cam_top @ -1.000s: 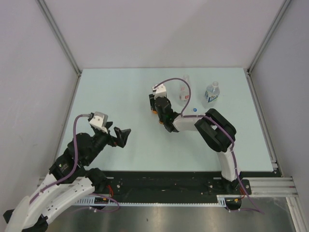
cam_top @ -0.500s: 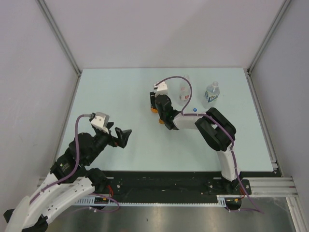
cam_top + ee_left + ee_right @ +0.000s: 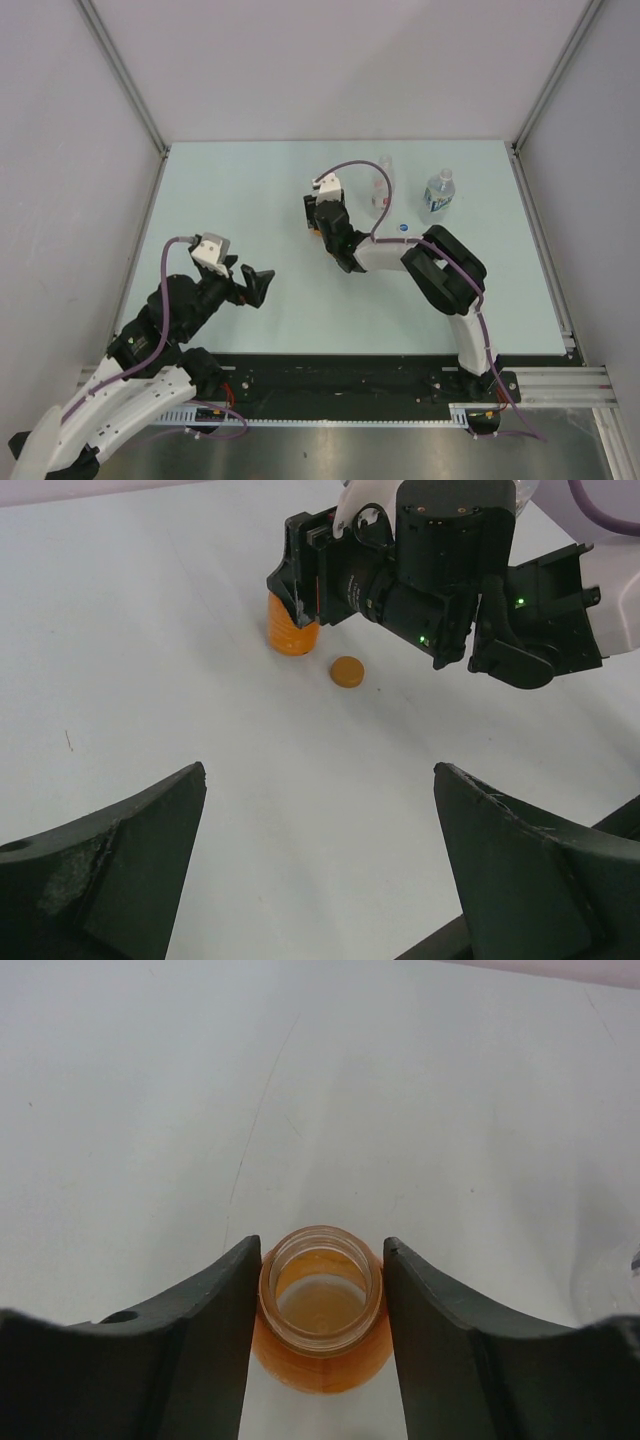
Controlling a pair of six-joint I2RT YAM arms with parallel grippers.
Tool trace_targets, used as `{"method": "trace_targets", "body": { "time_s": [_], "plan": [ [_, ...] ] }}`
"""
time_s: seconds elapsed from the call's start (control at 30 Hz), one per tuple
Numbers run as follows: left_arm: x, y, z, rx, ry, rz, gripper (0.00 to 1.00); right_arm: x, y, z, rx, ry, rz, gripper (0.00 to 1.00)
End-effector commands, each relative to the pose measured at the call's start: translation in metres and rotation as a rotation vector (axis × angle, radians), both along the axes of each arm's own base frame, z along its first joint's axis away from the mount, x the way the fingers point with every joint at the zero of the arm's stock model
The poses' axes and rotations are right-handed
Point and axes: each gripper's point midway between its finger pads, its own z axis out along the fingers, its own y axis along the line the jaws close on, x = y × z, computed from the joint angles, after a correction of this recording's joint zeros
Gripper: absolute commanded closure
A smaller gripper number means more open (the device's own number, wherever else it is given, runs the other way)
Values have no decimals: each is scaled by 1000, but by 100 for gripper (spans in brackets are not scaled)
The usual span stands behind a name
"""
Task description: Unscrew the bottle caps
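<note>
Plainly, right tool (image 3: 322,1250) clasps orange bottle (image 3: 320,1365) (writing on clear bottle's blue-white label (image 3: 437,201) illegible).

This is looking like a robotics lab test cell. Plain grey panels (image 3: 330,60) are walling in a pale table (image 3: 250,190) on three sides, with metal posts (image 3: 120,70) running up the corners. A slotted rail (image 3: 560,380) is lying along the near edge, carrying the left arm (image 3: 150,340) and right arm (image 3: 445,275), with purple cables (image 3: 355,170) looping off them.
</note>
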Motion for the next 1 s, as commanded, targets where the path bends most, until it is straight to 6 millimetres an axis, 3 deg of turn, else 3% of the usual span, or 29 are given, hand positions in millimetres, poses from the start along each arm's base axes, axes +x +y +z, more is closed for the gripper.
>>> {"method": "trace_targets", "body": {
  "time_s": [0.0,0.3,0.7,0.97],
  "plan": [
    [1,-7,1,-28,-2,-19,0,-10,2,-5,-70,24,-6,41],
    [3,-12,0,-27,1,-33,0,-14,0,5,-50,32,-19,29],
    [3,-14,2,-37,-6,-40,0,-30,9,47,-48,-40,-19,16],
    [6,-10,-2,-24,7,-12,0,-43,8,70,-49,-52,-21,14]
  ]
}}
